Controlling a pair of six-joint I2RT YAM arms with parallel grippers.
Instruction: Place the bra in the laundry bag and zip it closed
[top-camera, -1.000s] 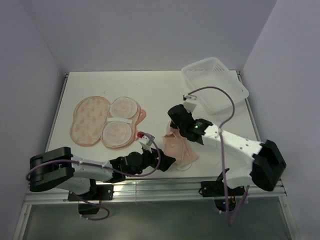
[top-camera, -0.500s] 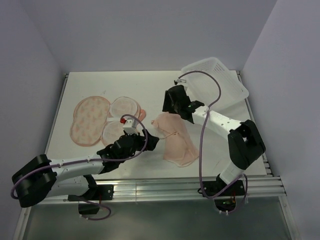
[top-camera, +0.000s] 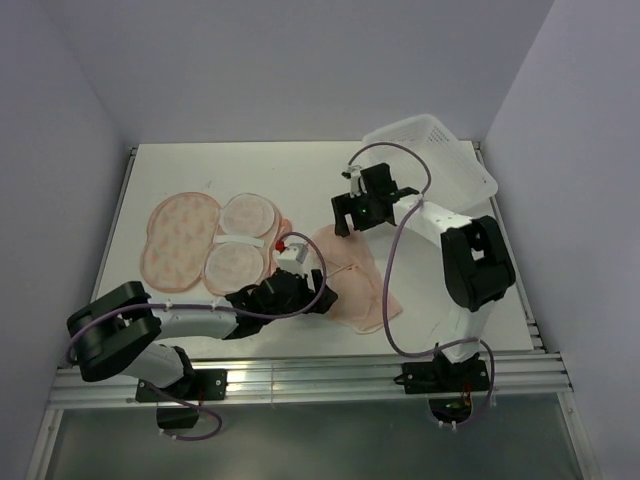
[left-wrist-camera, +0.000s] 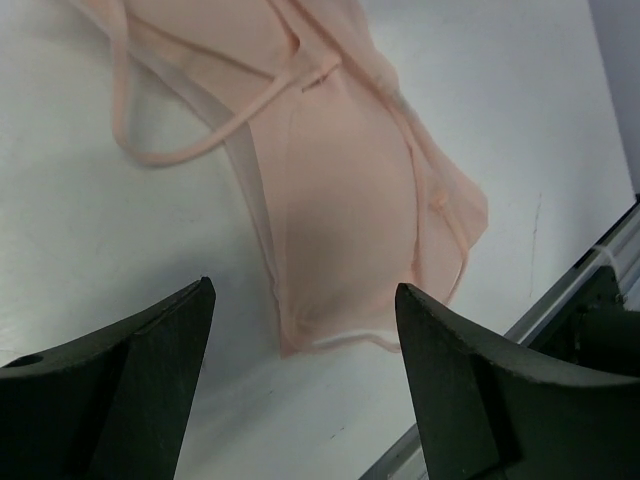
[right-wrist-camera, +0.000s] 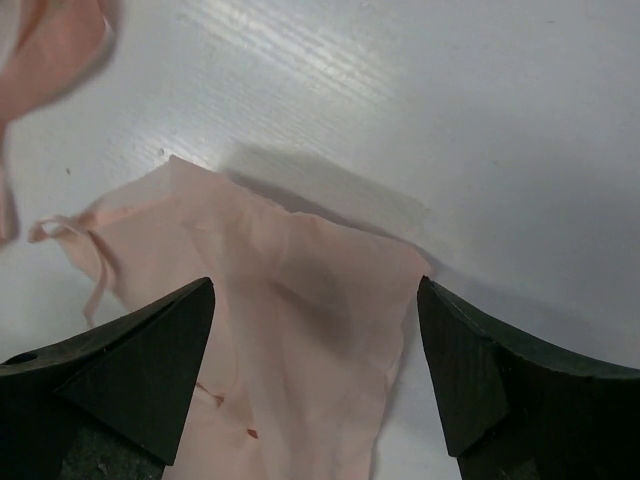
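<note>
White tabletop (top-camera: 300, 175) seen from above: the bra (top-camera: 352, 290) lies spread near the front, just right of the laundry bag (top-camera: 185, 240), which lies opened flat. The left gripper (top-camera: 322, 296) is at the bra's left edge, the right gripper (top-camera: 352, 212) over its far edge. Left wrist: fingers (left-wrist-camera: 150, 360) wide apart, empty, a cup ahead. Right wrist: jaws spread wide, holding nothing, pink fabric below

bra (left-wrist-camera: 350, 210): soft matt cloth | table (left-wrist-camera: 520, 90): smooth white | basket (top-camera: 455, 160): plastic lattice
</note>
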